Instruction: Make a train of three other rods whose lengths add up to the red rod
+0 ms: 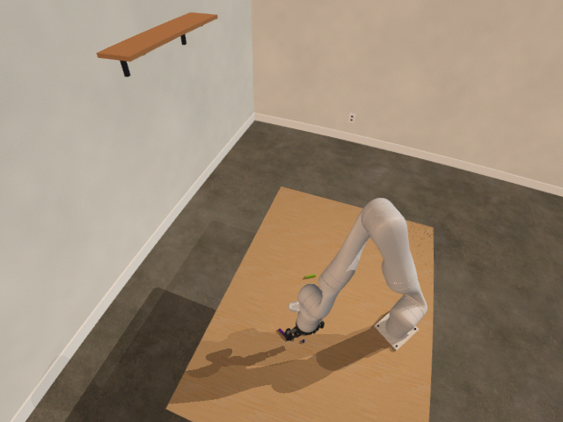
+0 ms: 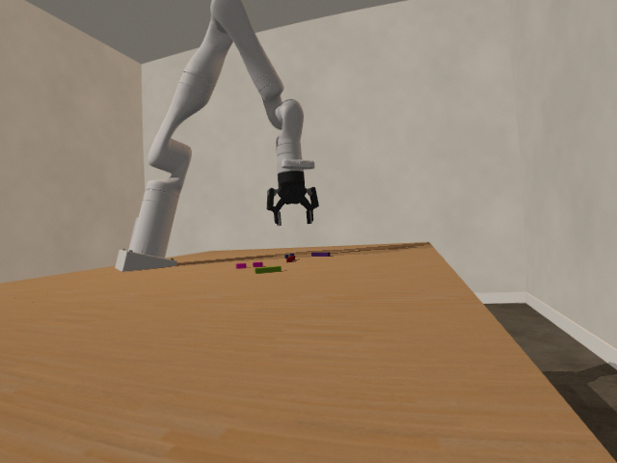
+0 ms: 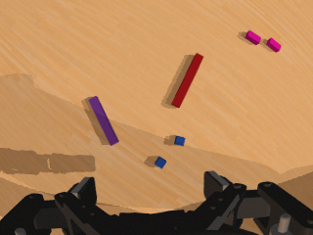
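Observation:
My gripper (image 2: 294, 222) (image 3: 150, 187) is open and empty, high above the table. In the wrist view, a red rod (image 3: 188, 80) (image 2: 290, 258) lies slanted near the middle. A purple rod (image 3: 104, 120) (image 1: 282, 333) (image 2: 320, 254) lies left of it. One blue rod (image 3: 179, 141) lies below the red rod's lower end; another blue rod (image 3: 160, 163) (image 1: 303, 341) is closer to the fingers. Two magenta rods (image 3: 252, 37) (image 3: 274, 45) lie apart at upper right. A lime rod (image 1: 310, 276) (image 2: 268, 270) is outside the wrist view. The top view hides the red and magenta rods.
The wooden table (image 1: 263, 267) (image 2: 299, 368) carries the arm's base (image 1: 396, 331) (image 2: 144, 261) near one long edge. The purple rod lies nearer the opposite long edge. Arm shadows cross the table by the purple and blue rods. A wall shelf (image 1: 158, 36) is off to the side.

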Robot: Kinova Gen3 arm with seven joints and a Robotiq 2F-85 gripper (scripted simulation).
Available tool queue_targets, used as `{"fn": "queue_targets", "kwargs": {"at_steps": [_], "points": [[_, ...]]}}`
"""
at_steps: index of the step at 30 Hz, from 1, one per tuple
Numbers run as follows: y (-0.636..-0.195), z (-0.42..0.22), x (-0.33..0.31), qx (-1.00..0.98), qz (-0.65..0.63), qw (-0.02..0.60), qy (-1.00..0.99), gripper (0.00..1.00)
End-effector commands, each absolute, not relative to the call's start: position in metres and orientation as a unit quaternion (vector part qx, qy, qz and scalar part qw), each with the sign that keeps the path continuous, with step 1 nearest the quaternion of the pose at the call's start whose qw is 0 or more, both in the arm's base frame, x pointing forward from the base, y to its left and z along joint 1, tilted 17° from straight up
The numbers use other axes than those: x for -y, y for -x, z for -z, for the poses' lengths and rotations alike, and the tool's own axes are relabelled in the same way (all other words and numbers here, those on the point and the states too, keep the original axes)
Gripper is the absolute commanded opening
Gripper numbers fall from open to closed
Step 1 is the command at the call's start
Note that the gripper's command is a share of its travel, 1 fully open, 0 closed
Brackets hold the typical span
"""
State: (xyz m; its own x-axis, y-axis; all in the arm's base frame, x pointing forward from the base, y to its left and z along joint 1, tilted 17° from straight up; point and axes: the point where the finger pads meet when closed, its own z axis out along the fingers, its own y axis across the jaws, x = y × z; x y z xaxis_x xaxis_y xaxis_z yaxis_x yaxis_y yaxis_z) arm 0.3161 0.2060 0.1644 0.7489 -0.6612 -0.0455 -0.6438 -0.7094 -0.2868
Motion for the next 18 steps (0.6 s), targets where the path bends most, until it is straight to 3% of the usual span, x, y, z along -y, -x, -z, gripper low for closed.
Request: {"fn": "queue_targets", "kwargs": {"at_steps": [1,18], "points": [[-0.3152,-0.1634,-0.2079,-0.350,0.028,0.144,0.925,1.00],[-0.3146,-0.1597,-0.2120,-0.336,0.026,0.144,0.930,1.00]]}}
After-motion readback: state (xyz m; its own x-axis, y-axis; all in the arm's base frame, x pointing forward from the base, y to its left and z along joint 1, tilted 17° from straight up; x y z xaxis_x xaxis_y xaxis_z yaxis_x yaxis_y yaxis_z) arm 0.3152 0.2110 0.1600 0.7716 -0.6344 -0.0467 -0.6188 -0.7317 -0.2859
